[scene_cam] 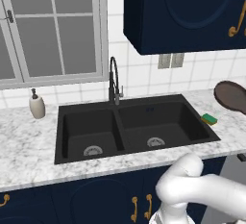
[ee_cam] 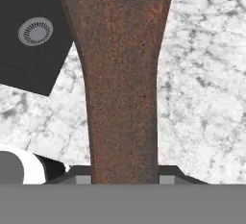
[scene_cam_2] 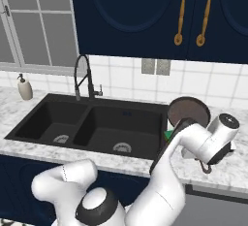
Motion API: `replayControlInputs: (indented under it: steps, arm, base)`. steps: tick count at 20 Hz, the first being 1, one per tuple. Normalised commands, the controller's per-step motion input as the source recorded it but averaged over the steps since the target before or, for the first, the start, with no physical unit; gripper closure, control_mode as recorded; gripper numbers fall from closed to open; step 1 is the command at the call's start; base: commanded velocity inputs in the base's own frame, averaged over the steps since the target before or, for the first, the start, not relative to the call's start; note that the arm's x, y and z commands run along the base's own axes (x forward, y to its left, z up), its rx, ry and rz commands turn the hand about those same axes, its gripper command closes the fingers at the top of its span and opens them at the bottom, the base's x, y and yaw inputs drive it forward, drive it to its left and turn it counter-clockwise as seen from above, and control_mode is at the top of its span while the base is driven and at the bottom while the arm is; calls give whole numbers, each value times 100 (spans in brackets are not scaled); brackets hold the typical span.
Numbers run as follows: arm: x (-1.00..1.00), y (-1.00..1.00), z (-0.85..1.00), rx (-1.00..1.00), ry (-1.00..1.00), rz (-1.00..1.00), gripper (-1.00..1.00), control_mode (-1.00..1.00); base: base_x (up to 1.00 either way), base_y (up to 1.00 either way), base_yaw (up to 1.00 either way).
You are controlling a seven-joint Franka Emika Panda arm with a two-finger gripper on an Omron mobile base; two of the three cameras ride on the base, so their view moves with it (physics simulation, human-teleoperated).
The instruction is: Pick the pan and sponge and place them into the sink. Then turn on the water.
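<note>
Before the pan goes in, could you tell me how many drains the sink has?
2: one drain in the left basin, one drain in the right basin of the sink.

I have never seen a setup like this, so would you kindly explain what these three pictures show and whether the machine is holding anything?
This is a rendered kitchen with a white robot arm on a driving base. Two pictures come from cameras on the base, behind the arm to its left and right. The third comes from a camera on the hand, looking along the gripper.

Set into the marble counter is a black double sink with a tall black faucet; no water runs. A soap bottle stands left of it, and a green sponge lies by its right edge.

The gripper is shut on the brown handle of the pan, which appears tilted up above the counter.
</note>
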Motion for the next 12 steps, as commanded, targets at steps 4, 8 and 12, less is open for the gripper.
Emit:
replayControlInputs:
  steps: [4, 8, 12]
  arm:
    - [-100, 70, 48, 0, -12, 8, 100, -100]
    - [-90, 100, 32, -4, -2, 7, 100, -100]
    - [-43, 100, 19, -12, 7, 10, 100, -100]
  base:
    - [0, 0, 0]
    - [0, 0, 0]
    - [0, 0, 0]
